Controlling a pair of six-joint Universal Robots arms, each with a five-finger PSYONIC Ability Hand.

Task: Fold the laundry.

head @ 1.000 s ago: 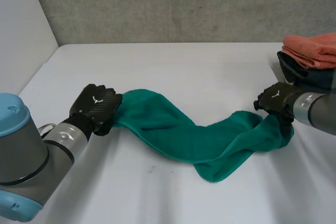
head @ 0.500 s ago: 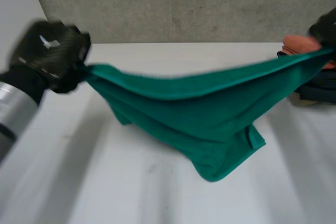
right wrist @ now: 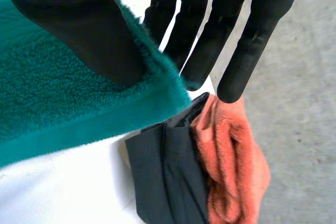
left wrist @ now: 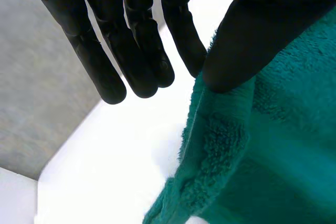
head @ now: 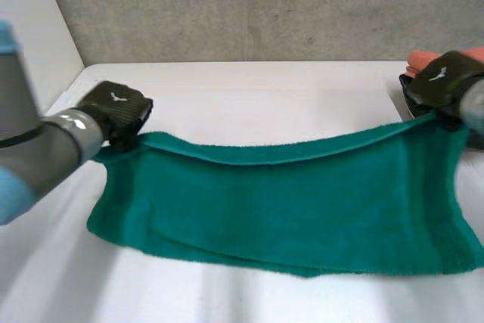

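A green towel (head: 287,202) hangs stretched wide between my two hands, its lower part draping onto the white table (head: 249,88). My left hand (head: 117,111) pinches the towel's upper left corner (left wrist: 220,124) between thumb (left wrist: 247,45) and straight fingers (left wrist: 131,51). My right hand (head: 446,85) pinches the upper right corner (right wrist: 105,114) the same way, thumb (right wrist: 79,30) over the pile and fingers (right wrist: 220,30) behind. The top edge sags slightly in the middle.
A folded stack lies at the table's right edge: an orange cloth (right wrist: 231,166) on a dark one (right wrist: 168,177), just below my right hand's fingertips; the orange cloth (head: 420,58) peeks behind that hand. A grey wall (head: 265,5) backs the table.
Both hands lifted the crumpled towel off the table, pulled it taut, then came down; it now hangs spread flat and wide between them.
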